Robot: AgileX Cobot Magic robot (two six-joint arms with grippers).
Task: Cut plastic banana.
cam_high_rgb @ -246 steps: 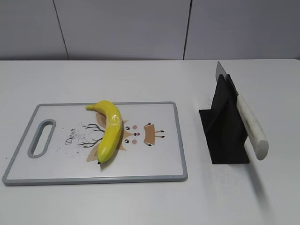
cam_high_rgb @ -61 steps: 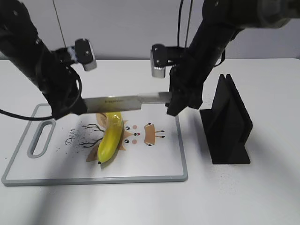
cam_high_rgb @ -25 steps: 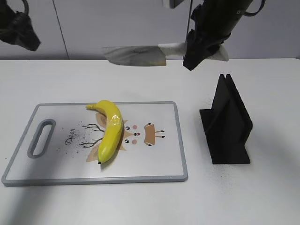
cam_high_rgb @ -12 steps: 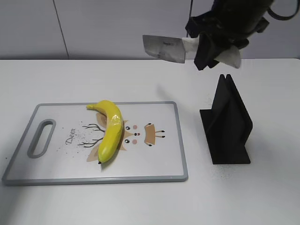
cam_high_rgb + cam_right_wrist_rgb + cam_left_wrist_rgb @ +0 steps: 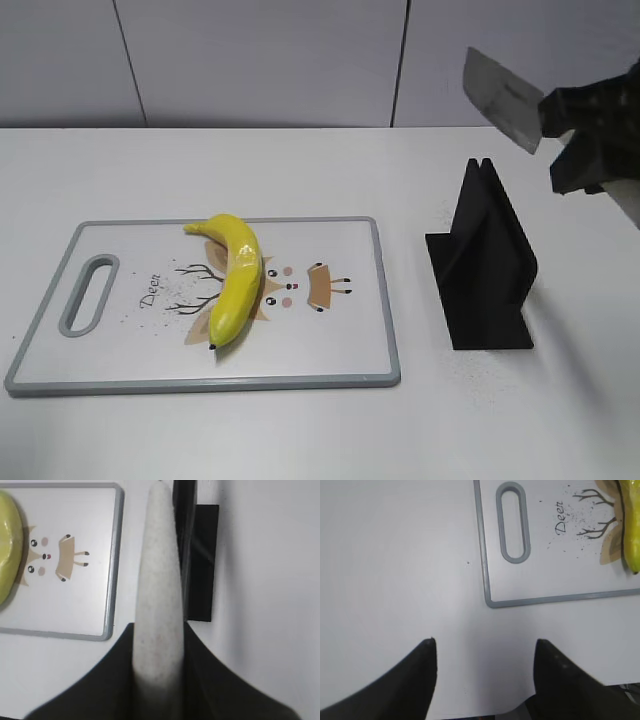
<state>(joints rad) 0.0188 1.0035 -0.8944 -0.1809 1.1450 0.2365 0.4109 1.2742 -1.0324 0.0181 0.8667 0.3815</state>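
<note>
The plastic banana (image 5: 235, 279) is lying loose on the deer-print cutting board (image 5: 330, 370) on the desk (image 5: 300, 430), looking glossy, rigid and light, so it is likely to slide or roll under a blade unless pinned near its stem or tip. The right gripper (image 5: 156, 645) is clamping its fingers on the knife (image 5: 503, 97) by its pale handle above the black knife stand (image 5: 485, 270), while the left gripper (image 5: 484, 652) is hanging spread and empty over bare desk beside the board's handle slot.

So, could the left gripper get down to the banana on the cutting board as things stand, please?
Probably yes: the left gripper is open and empty over bare table beside the cutting board, and nothing lies between it and the banana.
</note>
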